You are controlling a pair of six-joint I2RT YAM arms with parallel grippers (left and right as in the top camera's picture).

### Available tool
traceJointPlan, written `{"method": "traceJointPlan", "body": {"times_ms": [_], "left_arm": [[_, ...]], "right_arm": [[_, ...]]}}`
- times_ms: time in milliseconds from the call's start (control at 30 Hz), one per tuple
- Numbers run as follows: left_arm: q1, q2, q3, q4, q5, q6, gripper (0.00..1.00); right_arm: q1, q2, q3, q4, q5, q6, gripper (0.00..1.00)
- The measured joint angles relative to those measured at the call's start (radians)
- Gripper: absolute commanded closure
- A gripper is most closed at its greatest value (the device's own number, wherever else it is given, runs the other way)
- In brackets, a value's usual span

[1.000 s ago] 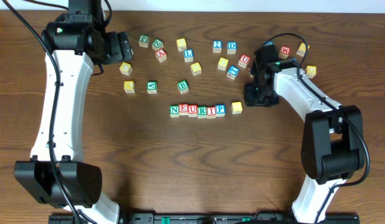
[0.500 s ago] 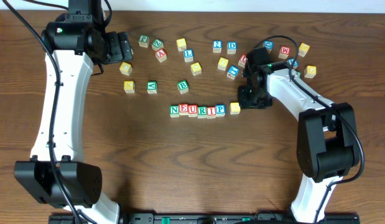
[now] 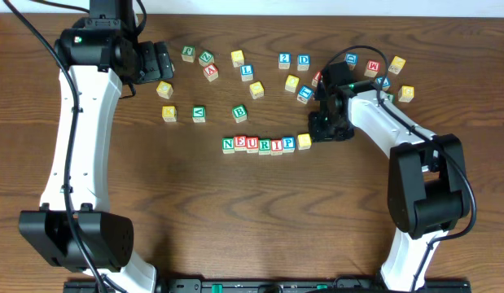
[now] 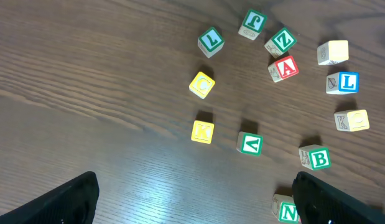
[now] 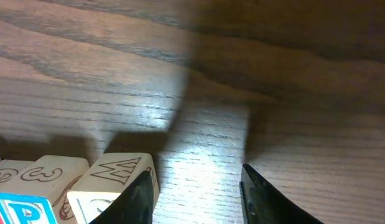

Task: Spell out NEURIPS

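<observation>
beside right tool (image 5: pixel 195 193), yellow-faced cube (image 3: pixel 304 141)

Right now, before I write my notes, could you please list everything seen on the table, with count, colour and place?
NEURIP row: six cubes, green, red and blue letters, table centre
yellow-faced cube: one, yellow, at the row's right end
loose cubes: about twenty, mixed colours, scattered along far side
table: one, dark brown wood, under everything
left arm: one, white and black, left side
right arm: one, white and black, right side
left gripper: one, black, open, over loose cubes
right gripper: one, black, open and empty, next to yellow-faced cube
</observation>
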Motion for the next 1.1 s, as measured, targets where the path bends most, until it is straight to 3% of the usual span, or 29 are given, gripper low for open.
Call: {"method": "traceJointPlan", "body": {"times_ms": [1100], "left_arm": [[0.000,0.000,0.000,0.000,0.000,0.000,0.02]], "right_arm": [[0.018,0.000,0.000,-0.023,-0.024,-0.048,0.59]]}}
